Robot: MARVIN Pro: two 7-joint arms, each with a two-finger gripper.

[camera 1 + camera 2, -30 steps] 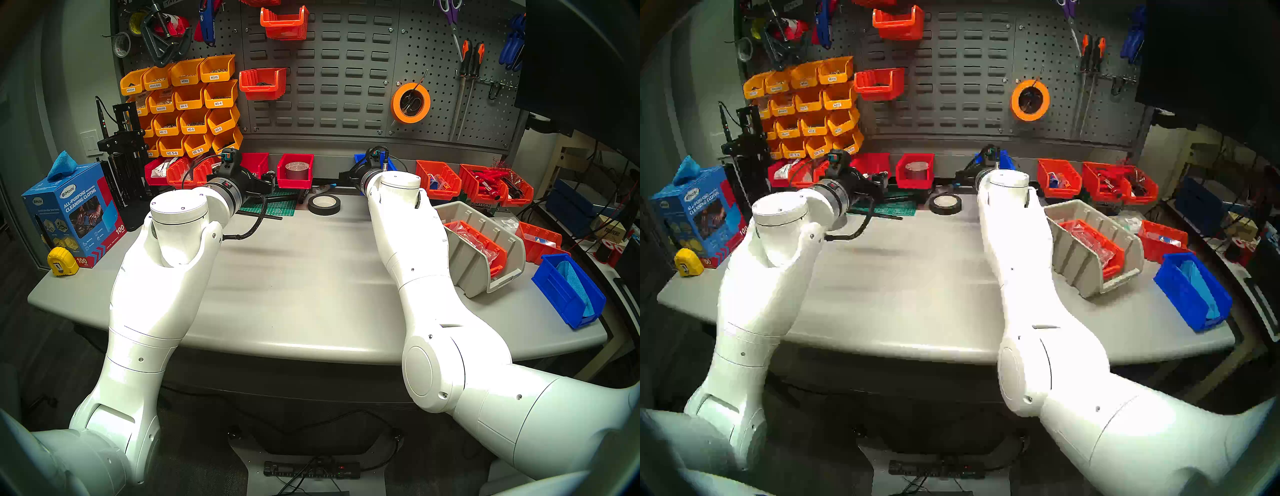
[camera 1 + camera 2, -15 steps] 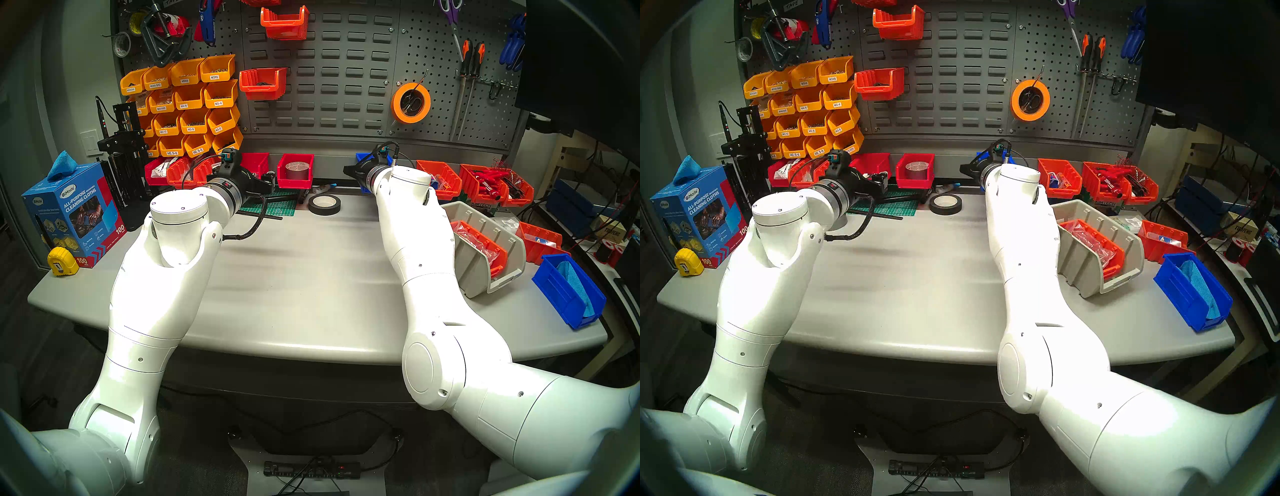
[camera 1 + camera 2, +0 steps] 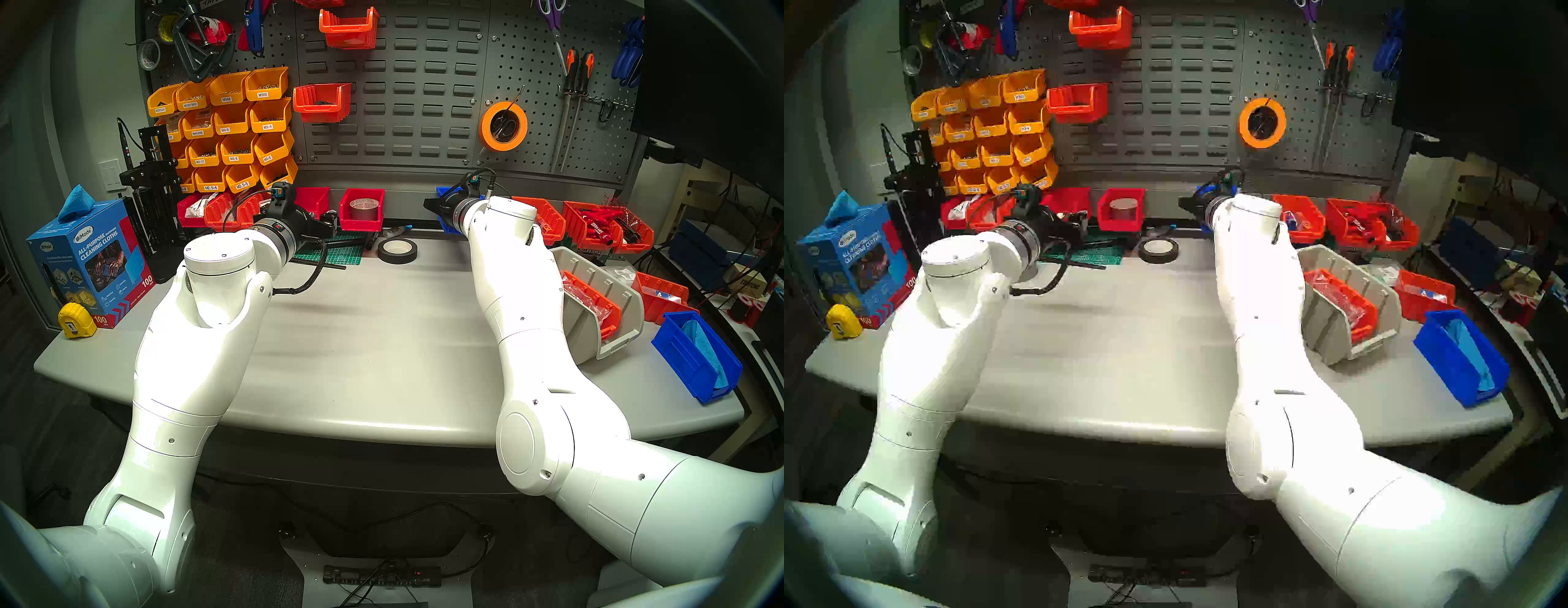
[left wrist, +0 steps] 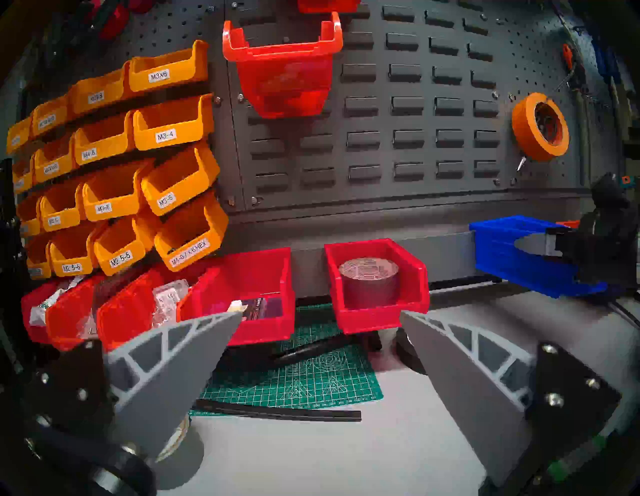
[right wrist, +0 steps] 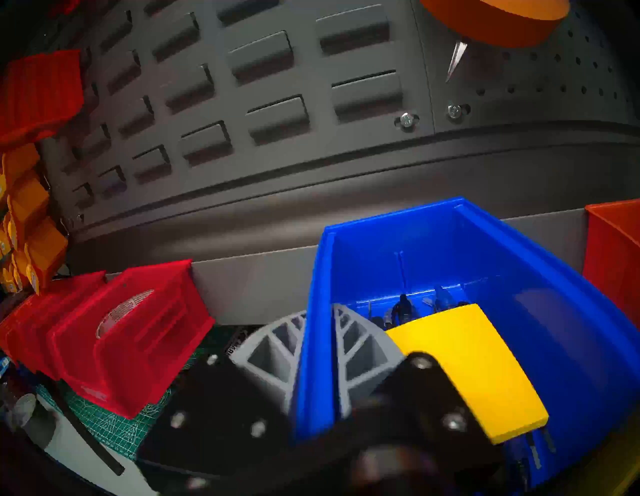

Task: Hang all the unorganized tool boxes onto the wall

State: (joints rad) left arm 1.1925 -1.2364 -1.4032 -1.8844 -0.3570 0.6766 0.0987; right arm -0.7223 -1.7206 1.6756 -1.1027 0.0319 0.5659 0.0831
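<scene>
Right gripper (image 5: 317, 350) pinching left wall of blue bin (image 5: 485, 263); bin now lifted off bench, closer to louvred panel (image 5: 263, 114) than a second ago, hang next; left gripper (image 4: 320, 329) spread, idle.

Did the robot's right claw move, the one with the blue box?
Yes. The right claw, shut on the blue box, went up and a little to the right, closer to the orange tape roll on the wall.
</scene>
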